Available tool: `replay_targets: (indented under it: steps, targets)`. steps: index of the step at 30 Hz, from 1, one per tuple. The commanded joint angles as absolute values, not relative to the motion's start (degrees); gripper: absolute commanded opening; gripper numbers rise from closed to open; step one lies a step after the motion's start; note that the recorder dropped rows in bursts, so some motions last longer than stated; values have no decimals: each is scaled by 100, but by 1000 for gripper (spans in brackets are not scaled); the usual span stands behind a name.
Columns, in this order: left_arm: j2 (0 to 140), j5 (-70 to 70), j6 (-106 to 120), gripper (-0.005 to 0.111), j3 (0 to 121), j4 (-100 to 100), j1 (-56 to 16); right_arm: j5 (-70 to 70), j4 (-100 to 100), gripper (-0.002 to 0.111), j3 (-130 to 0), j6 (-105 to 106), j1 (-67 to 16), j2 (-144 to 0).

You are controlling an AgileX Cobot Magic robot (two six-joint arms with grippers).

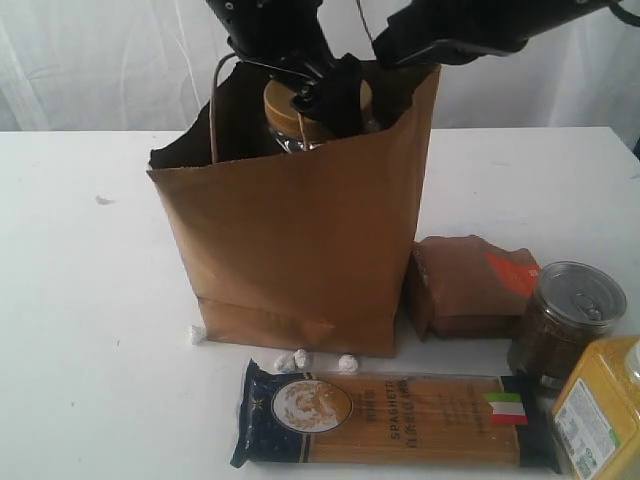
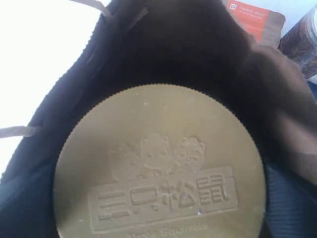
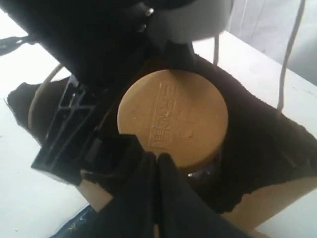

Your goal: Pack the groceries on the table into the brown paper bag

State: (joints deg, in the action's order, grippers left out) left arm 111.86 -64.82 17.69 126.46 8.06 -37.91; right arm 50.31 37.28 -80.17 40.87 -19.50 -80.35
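Note:
The brown paper bag [image 1: 290, 250] stands upright mid-table with its mouth open. The tan-lidded clear jar [image 1: 312, 108] hangs in that mouth, its lid about level with the rim. My left gripper [image 1: 305, 100] grips it from above. The embossed lid [image 2: 158, 168] fills the left wrist view and the fingers show dark at both sides of it. My right gripper [image 3: 156, 161] is shut and is at the bag's right rim beside the jar [image 3: 173, 116]; I cannot tell whether paper is pinched. The spaghetti pack [image 1: 390, 415], brown pouch [image 1: 470, 285], silver-lidded jar [image 1: 565, 320] and bottle of yellow grains [image 1: 600, 415] lie on the table [image 1: 80, 330].
Small white bits [image 1: 300, 358] lie by the bag's front foot. The bag's paper loop handle [image 1: 213, 110] stands up at the front left. A white curtain hangs behind the table. The pouch [image 2: 252, 15] sits just outside the bag's right wall.

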Motion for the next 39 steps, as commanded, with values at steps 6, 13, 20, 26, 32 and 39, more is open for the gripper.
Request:
replay_targets:
  steps: [6,13,20,26,32,39]
  targets:
    - [11061,-6996,1823,105,12672,1016,-3777,4957,3904,0,-8173,4203,-1946,-8243]
    - [11061,-6996,1500,105,12604,586,-3777,4911,4242,0,-8208,4255,-1935,-9132]
    - [11044,-6996,1648,105,12604,699,-3777,5117,4049,0,-8518,4370,-1935,-8606]
    - [11010,-6996,1602,105,12604,765,-3777,5189,4039,0,-8518,4370,-1935,-8574]
    - [10854,-6996,1518,105,12604,690,-3777,5430,3954,0,-8518,4370,-1935,-8511]
    - [10563,-6996,1433,105,12604,673,-3777,5586,3762,0,-8518,4312,-1935,-8354]
